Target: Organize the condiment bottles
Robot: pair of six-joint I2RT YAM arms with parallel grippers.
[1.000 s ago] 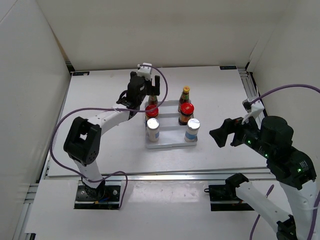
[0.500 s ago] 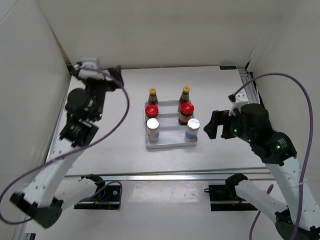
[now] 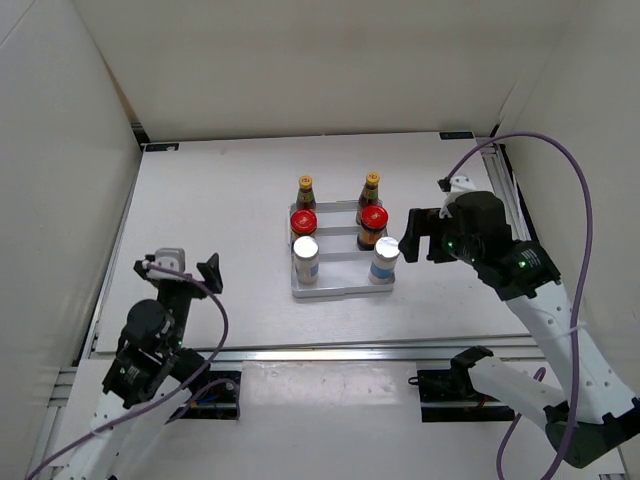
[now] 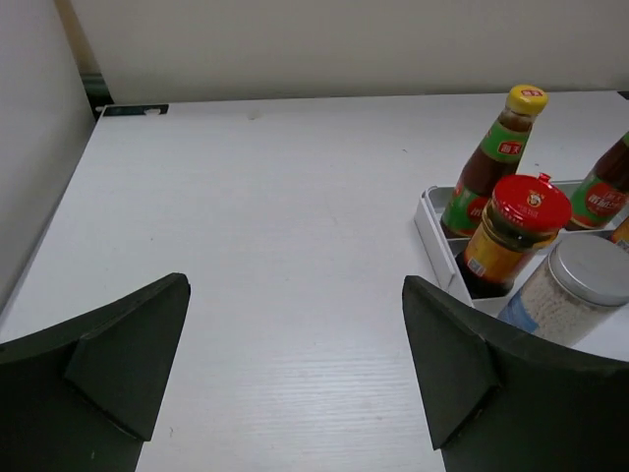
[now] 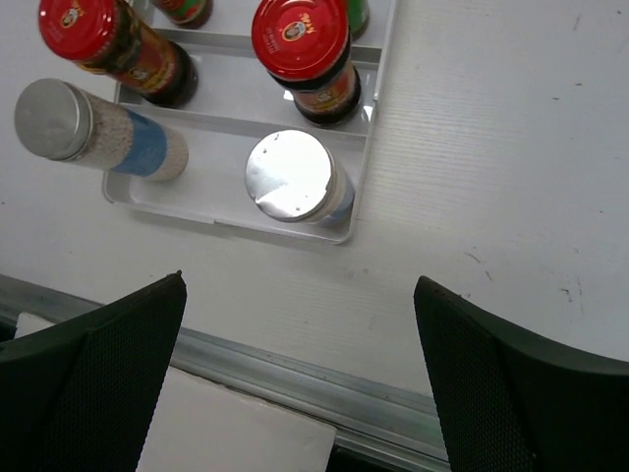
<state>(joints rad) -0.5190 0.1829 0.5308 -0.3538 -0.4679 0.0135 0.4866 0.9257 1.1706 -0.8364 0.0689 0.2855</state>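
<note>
One sauce bottle (image 4: pixel 611 185) cut by edge, shaker (image 4: pixel 588 277) base behind right claw

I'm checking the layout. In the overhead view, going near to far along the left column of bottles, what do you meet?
white shaker → red-lidded jar → yellow-capped sauce bottle

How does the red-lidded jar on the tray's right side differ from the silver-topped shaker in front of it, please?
The jar has a red lid, the shaker a silver top. The jar looks dark, the shaker whitish with a blue label. The jar sits in the middle row of the tray, the shaker in its nearest row. Both stand upright there.
</note>
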